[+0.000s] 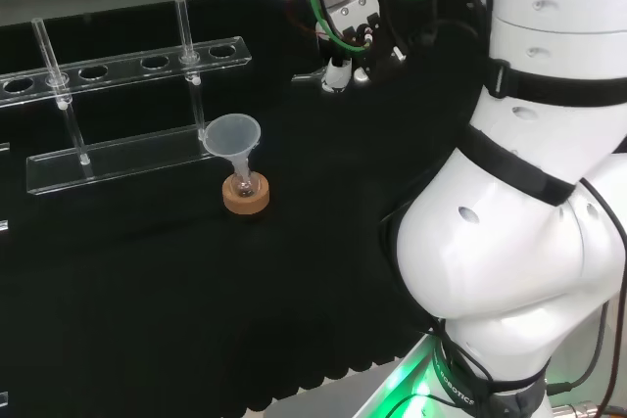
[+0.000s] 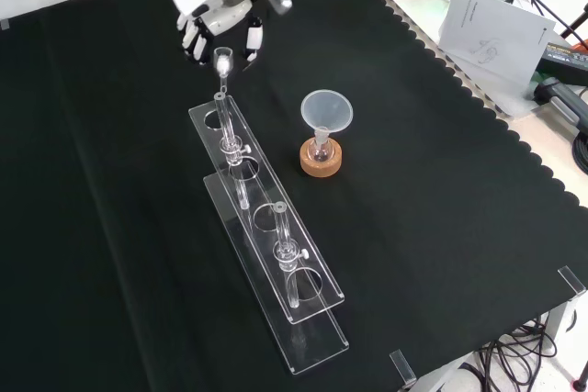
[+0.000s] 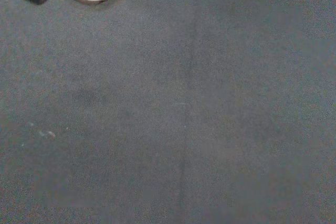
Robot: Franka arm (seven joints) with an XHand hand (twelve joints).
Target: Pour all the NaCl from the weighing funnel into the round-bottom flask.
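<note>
well apart: hand (image 2: 220, 29) holds weighing funnel (image 2: 222, 59) in pinch; round-bottom flask (image 2: 321, 146) on cork ring (image 2: 321, 159).

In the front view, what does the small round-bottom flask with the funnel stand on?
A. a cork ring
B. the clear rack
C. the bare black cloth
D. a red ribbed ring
A: the round-bottom flask, with the funnel in its neck, sits in a brown cork ring on the black cloth, beside the clear rack.
</note>
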